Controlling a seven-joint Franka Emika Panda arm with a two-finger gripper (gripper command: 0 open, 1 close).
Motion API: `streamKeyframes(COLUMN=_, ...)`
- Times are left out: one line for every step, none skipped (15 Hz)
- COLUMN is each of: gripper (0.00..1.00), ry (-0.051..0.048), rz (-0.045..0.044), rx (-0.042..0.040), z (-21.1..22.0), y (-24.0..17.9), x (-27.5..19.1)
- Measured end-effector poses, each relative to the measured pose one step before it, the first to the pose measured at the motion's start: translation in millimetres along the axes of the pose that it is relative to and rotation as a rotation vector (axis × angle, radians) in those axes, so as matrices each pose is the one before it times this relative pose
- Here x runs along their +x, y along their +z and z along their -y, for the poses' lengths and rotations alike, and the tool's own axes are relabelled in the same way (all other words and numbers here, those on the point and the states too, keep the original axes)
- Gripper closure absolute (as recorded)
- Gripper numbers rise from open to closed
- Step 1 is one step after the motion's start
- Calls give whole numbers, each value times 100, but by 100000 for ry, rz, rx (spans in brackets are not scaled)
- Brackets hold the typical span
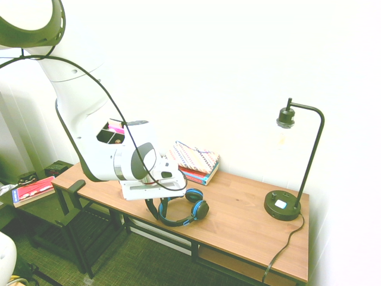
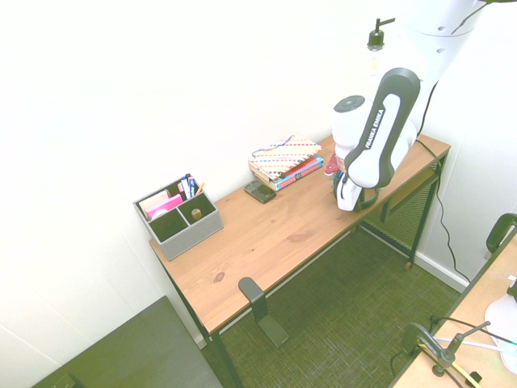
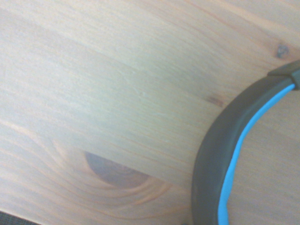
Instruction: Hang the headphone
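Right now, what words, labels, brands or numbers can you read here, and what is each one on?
"FRANKA EMIKA": in dark capitals on the white and black robot arm.
Too small or blurred to read: the print on the red and blue book spines under the striped notebook, and on the red-and-blue-covered book at the far left in the first exterior view.

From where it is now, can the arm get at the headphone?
Probably yes: the gripper is already down at the headband of the headphone, and nothing visible lies on top of it.
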State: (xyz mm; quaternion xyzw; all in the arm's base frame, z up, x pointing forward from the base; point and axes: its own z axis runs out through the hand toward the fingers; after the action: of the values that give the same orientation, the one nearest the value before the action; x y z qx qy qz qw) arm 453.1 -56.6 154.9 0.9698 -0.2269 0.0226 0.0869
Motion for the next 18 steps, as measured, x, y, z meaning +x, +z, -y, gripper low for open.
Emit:
streamKeyframes(gripper=100, ry=1497, rz=442, rx=519, z=177, y=-161, x=1)
streamKeyframes(gripper=100, ry=1978, rz=607, rx=831, z=302, y=-389, x=51)
streamKeyframes(gripper=100, ry=2162, rz=667, rx=372, z=128, y=-536, x=179)
streamKeyframes(gripper=100, ry=3077, rz=284, rx=249, z=168, y=-794, x=210)
streamKeyframes(gripper=100, ry=3713, rz=155, rx=126, z=170, y=-1234, x=341)
streamKeyframes(gripper=100, ry=3488, rz=305, rx=161, z=162, y=-1462, x=200)
streamKeyframes(gripper=100, ry=3288, rz=159, rx=545, z=292, y=-1687, x=9)
streamKeyframes(gripper=100, ry=3183, rz=928, rx=40, z=284, y=-1929, x=-200)
streamKeyframes(gripper=100, ry=3183, rz=2232, rx=-108, z=340, y=-2196, x=-580)
streamKeyframes(gripper=100, ry=2920, rz=2450, rx=530, z=332, y=-2179, x=-846)
streamKeyframes(gripper=100, ry=3150, rz=1929, rx=828, z=300, y=-2148, x=-1021)
streamKeyframes(gripper=100, ry=3044, rz=1431, rx=794, z=266, y=-2053, x=-1343)
streamKeyframes(gripper=100, ry=3360, rz=1443, rx=266, z=118, y=-1525, x=-1545)
streamKeyframes(gripper=100, ry=2927, rz=1656, rx=-341, z=29, y=-1117, x=-1972)
streamKeyframes(gripper=100, ry=2166, rz=2034, rx=-1103, z=-65, y=-594, x=-2531)
streamKeyframes(gripper=100, ry=1993, rz=2578, rx=-1751, z=-78, y=-220, x=-2756)
streamKeyframes(gripper=100, ry=2218, rz=1712, rx=-1445, z=140, y=-100, x=-2908)
streamKeyframes(gripper=100, ry=2186, rz=238, rx=-571, z=317, y=20, x=-3108)
